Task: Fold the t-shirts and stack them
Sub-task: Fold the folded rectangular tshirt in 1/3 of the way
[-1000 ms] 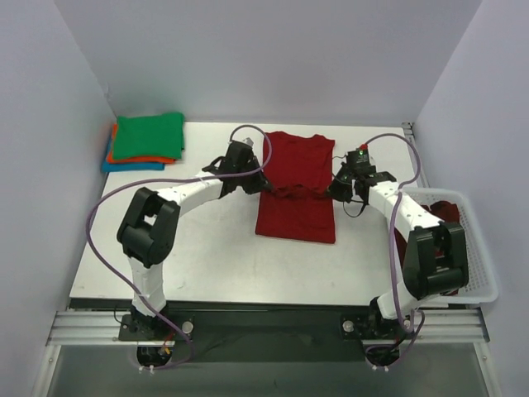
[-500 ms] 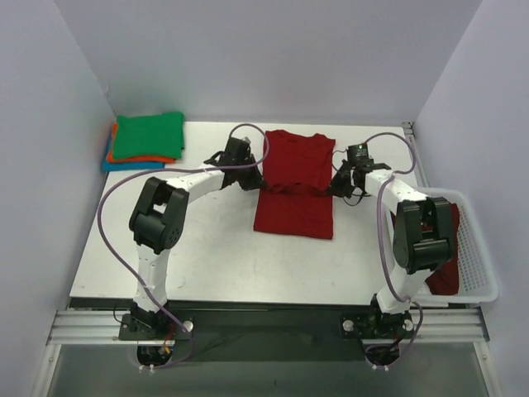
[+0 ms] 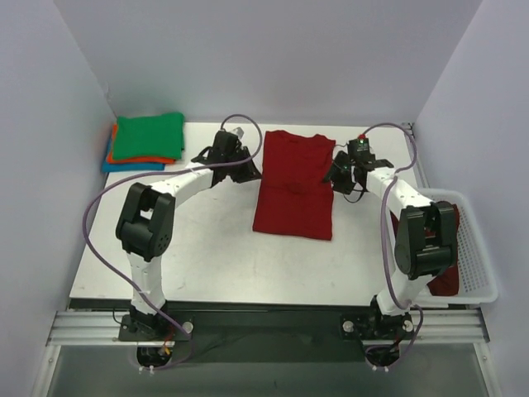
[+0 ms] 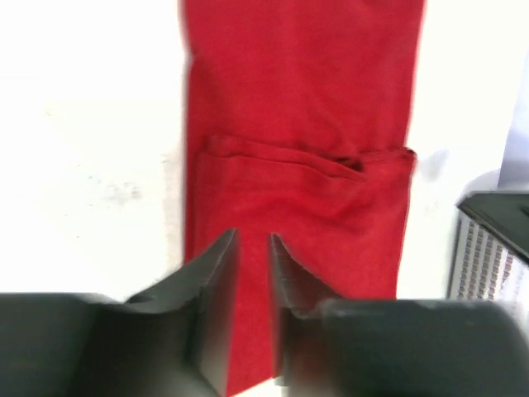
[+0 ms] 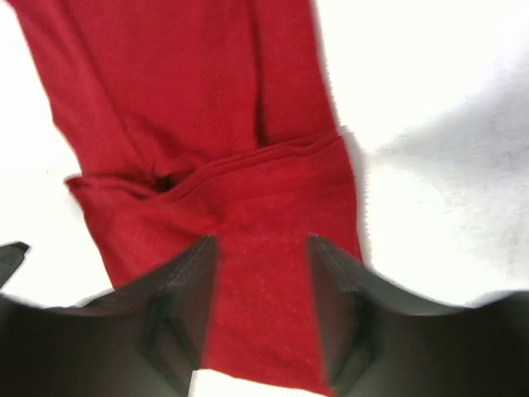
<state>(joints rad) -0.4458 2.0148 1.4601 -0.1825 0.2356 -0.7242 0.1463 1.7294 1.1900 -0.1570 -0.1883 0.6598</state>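
Observation:
A dark red t-shirt (image 3: 293, 186) lies flat mid-table as a long rectangle with one layer folded across it. The fold edge shows in the left wrist view (image 4: 306, 161) and the right wrist view (image 5: 248, 157). My left gripper (image 3: 250, 172) hovers at the shirt's left edge, its jaws a little apart and empty (image 4: 250, 240). My right gripper (image 3: 332, 178) hovers at the shirt's right edge, open wide and empty (image 5: 263, 244). A folded stack sits at the far left: a green shirt (image 3: 149, 135) on top, then orange (image 3: 124, 156) and blue (image 3: 116, 166).
A white slotted basket (image 3: 479, 248) stands at the right table edge with more dark red cloth (image 3: 445, 279) in it. Its corner shows in the left wrist view (image 4: 488, 240). Cables loop over both arms.
Both grippers have let go of the shirt's side edges and drawn back outward and toward the far side. The folded layer now lies flat on the shirt.

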